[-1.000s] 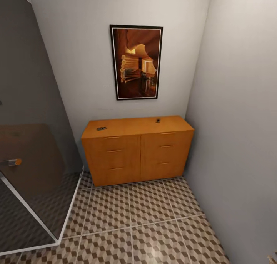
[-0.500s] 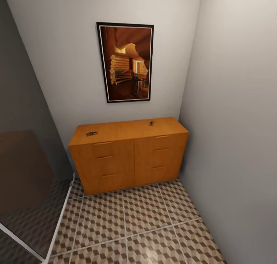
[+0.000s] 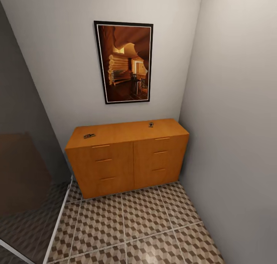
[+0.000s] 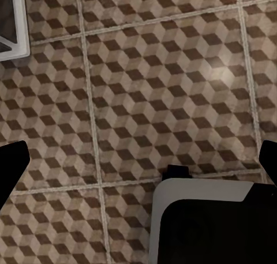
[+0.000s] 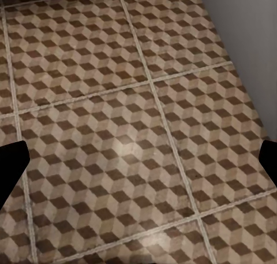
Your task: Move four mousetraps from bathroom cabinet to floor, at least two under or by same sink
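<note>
Evidently I've got both grippers hanging empty, jaws spread wide over the bathroom floor (image 5: 138, 131), because two mousetraps (image 3: 89, 136) sit well ahead of them atop the cabinet (image 3: 127, 158), out of reach until I roll closer.

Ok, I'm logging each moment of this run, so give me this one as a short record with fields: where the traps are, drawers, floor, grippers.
mousetraps seen: two, on top of the cabinet
left mousetrap: near the top's left front corner
right mousetrap: toward the right, near the back wall
drawers: all six look shut
bathroom floor: no trap on the tiles in view
left gripper: open, over floor tiles
right gripper: open, over floor tiles
above cabinet: framed picture
</note>
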Robot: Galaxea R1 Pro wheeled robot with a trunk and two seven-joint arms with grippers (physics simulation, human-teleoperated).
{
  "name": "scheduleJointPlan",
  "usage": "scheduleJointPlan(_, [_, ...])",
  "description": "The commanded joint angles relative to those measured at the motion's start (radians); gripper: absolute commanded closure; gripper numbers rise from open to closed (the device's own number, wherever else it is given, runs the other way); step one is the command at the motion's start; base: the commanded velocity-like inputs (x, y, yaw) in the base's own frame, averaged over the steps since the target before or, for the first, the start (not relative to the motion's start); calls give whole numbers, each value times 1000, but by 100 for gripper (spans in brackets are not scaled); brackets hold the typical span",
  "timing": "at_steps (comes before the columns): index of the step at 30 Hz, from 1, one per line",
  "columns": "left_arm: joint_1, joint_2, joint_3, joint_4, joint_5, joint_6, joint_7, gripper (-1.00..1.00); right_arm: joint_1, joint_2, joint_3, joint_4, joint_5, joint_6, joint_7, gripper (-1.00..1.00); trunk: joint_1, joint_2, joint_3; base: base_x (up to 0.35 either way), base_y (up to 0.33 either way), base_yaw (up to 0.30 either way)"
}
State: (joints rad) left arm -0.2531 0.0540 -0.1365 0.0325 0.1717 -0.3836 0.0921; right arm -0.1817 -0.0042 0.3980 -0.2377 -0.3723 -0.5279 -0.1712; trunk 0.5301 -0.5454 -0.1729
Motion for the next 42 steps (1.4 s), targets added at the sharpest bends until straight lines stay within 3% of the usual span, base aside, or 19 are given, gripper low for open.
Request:
scheduleJointPlan(1, [-2,0,-9,4,8,-6,1,-100,-1,0,8,0,-4,-2,-8,-100,0,-2,-2,7,0,0])
scheduleJointPlan(42, [-2,0,-8,3,8,-6,1,-100,-1,0,8,0,-4,-3,-7,-100,0,-2,-2,0,0,0])
